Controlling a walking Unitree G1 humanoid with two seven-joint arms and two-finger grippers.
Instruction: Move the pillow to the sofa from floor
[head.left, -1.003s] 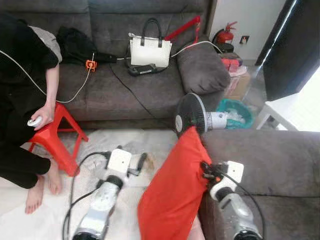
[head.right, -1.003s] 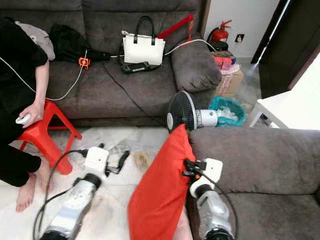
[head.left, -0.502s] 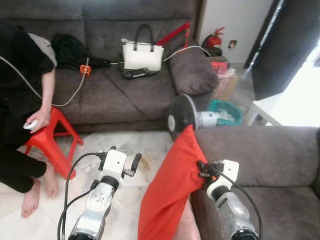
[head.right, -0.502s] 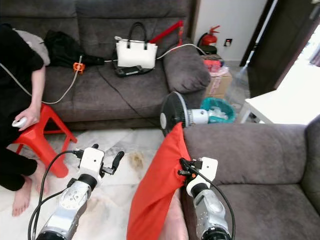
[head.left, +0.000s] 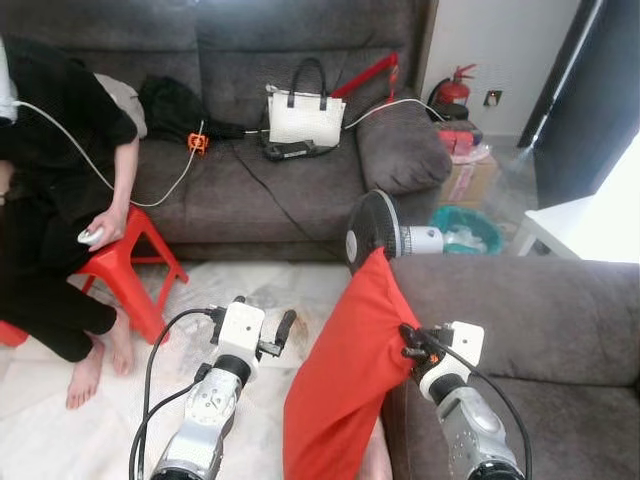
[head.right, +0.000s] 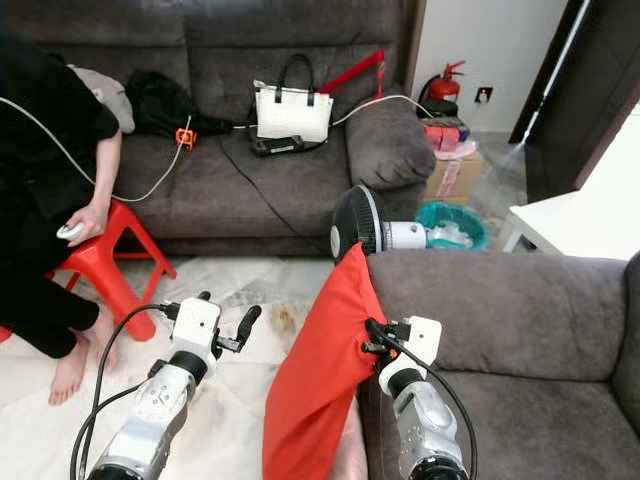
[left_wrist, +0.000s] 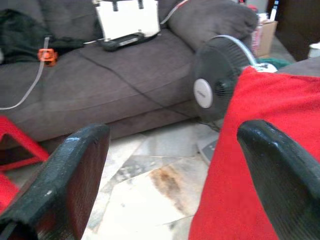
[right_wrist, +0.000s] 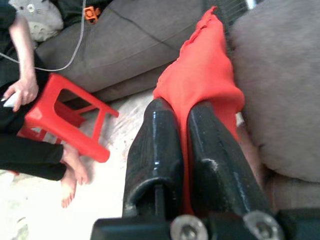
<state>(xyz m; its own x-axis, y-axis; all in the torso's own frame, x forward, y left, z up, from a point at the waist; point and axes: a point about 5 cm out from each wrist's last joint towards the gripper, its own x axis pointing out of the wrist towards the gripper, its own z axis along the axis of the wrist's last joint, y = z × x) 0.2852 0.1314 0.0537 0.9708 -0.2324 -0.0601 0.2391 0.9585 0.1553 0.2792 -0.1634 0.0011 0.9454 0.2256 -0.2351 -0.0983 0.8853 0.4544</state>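
Since a second ago the camera has swung, so the whole scene sits differently in frame, while the right claw (right_wrist: 182, 145) stays pinched narrow on the edge of the red pillow (head.left: 345, 380) at lower centre. The pillow hangs upright off the floor, beside the open end of the near grey sofa (head.left: 520, 300) at lower right. The left claw (head.left: 275, 328) hovers wide and empty over the pale floor (head.left: 60, 430) at lower left. Behind the pillow stands a black fan (head.left: 372, 228). At the left a person (head.left: 55, 150) rests a hand on a red stool (head.left: 125, 262). A white handbag (head.left: 305, 115) sits on the far sofa (head.left: 250, 180), upper centre
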